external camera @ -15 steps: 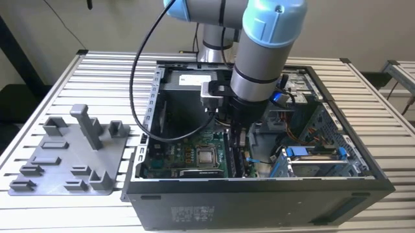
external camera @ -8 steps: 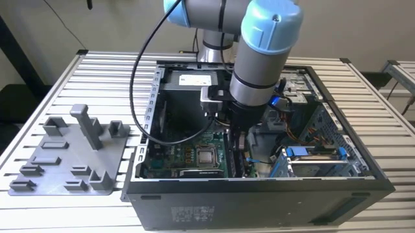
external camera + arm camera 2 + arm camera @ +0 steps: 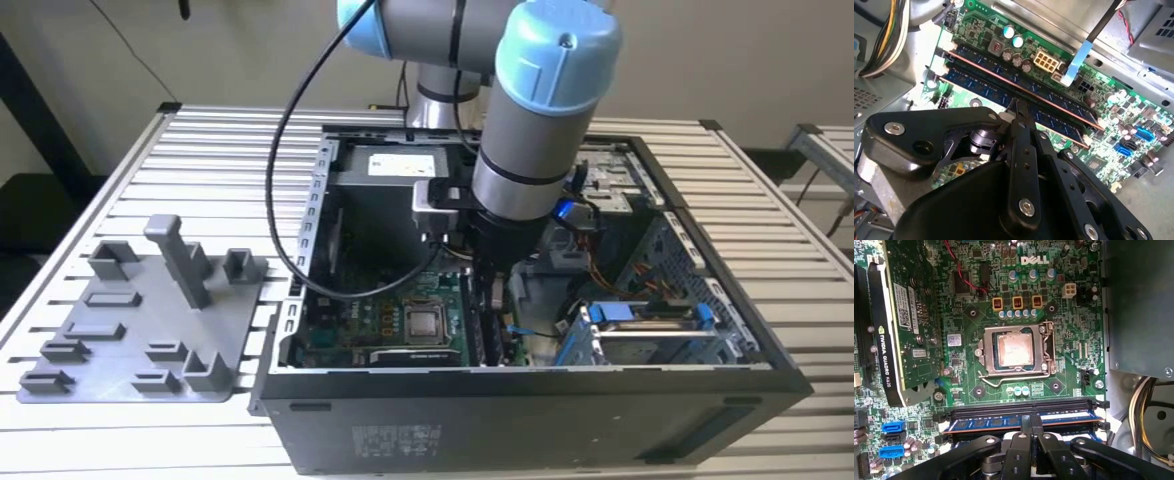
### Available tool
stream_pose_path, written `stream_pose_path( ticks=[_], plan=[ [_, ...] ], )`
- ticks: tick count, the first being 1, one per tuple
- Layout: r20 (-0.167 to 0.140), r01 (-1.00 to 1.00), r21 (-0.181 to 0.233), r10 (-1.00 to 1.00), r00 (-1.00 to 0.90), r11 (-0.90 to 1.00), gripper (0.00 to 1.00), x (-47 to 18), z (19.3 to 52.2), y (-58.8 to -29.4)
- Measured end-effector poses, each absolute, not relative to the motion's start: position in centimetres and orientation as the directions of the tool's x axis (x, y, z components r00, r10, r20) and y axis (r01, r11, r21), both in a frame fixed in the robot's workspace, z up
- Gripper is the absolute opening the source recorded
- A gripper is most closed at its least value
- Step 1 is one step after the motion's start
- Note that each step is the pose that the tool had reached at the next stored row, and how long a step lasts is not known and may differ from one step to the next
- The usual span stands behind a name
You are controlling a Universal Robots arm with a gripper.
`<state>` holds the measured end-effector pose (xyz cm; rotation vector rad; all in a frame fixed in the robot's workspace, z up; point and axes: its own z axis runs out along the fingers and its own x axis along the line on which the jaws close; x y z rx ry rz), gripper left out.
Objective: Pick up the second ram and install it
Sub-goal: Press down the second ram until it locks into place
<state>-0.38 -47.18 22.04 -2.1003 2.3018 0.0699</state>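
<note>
The second ram is a dark-blue stick standing in its slot on the green motherboard, inside the open computer case. It also runs across the first wrist view as the second ram. My gripper is shut, and its black fingertips rest on the stick's top edge near its middle. They sit side by side along the stick's length. A matching stick stands in the neighbouring slot. In the exterior view my gripper reaches down into the case.
The processor socket and a graphics card lie close to the slots. A blue-tipped cable and a wire bundle hang nearby. A drive cage fills the case toward the exterior view's right. A grey parts fixture sits outside on the slatted table.
</note>
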Motion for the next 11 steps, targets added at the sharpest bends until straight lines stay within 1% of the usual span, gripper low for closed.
stream_pose_path(
  ticks=[11],
  plan=[
    [-0.048, -0.996, 0.013, -0.995, -0.091, 0.090, 0.11, -0.4, 24.2, -47.2]
  ],
)
